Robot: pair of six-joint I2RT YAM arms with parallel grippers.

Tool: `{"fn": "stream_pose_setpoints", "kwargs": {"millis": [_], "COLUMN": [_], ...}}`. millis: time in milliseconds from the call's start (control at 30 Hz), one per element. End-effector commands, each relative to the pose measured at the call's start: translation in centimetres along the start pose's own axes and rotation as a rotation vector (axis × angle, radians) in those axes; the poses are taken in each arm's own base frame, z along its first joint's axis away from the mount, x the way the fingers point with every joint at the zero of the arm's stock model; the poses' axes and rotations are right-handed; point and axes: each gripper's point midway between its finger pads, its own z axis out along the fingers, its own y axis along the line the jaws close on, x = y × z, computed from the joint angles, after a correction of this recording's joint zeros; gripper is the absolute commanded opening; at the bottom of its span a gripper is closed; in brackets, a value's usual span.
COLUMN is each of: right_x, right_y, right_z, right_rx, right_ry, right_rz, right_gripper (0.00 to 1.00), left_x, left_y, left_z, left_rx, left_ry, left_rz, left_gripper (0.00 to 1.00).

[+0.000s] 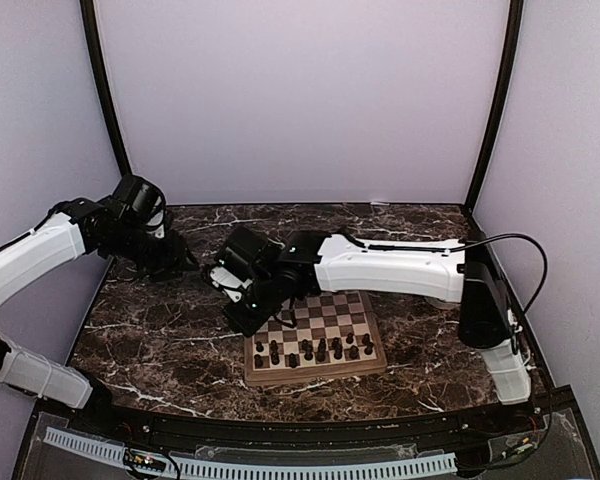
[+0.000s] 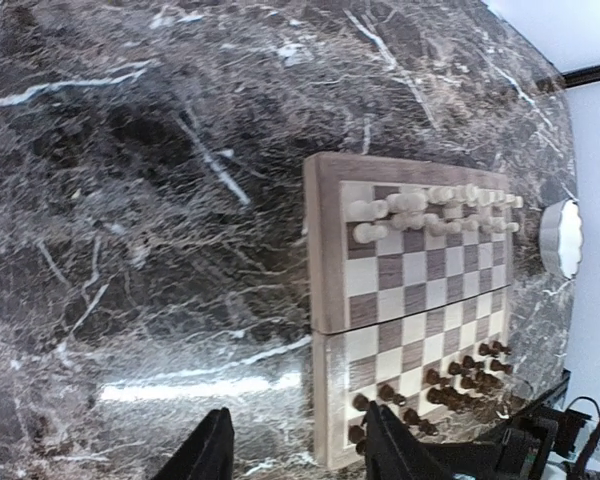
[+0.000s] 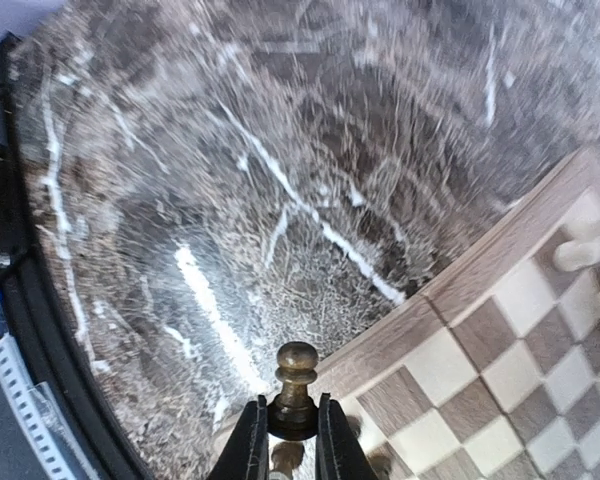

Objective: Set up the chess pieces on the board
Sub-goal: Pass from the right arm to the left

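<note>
**Right gripper point(image 3: 292, 418) clamps one dark brown turned pawn point(image 3: 296, 372)**

The pawn is upright at the rim of the square checkered wooden chessboard point(image 1: 315, 377). Left gripper point(image 2: 295, 452) hangs open and empty, left of the board. Cream pieces point(image 2: 430, 210) line its far rows and dark pieces point(image 2: 450, 380) the near rows, too small to count. One white scalloped bowl point(image 2: 561, 237) sits near the board's cream-side corner, contents hidden.

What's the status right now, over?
Right gripper shut on dark pawn at board edge. Left gripper open, empty, left of board. Nothing seen blocking.
</note>
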Motion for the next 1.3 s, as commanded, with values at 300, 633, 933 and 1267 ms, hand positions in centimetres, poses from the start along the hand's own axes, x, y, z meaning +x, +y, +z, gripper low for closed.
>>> {"fn": "stream_pose_setpoints", "kwargs": {"millis": [300, 633, 933, 1267], "right_x": [-3.3, -3.1, -4.2, -4.9], "right_y": [-3.2, -4.4, -4.7, -4.5], "right_z": [-11.1, -11.8, -12.3, -11.9], "right_rx": [0.063, 0.109, 0.128, 0.116], "right_ry": [-0.245, -0.245, -0.288, -0.296], "right_rz": [-0.108, -0.118, -0.113, -0.112], "right_gripper": [0.12, 0.12, 0.12, 0.12], "left_x": [-0.3, 2.4, 4.5, 5.1], "left_y": [-12.8, -13.5, -13.8, -14.1], "left_z": [-1.3, -0.6, 0.2, 0.2], "left_rx": [0.748, 0.841, 0.808, 0.813], "left_ry": [0.168, 0.330, 0.428, 0.460], "left_rz": [0.058, -0.018, -0.024, -0.006], "left_gripper": [0.47, 0.46, 0.40, 0.31]}}
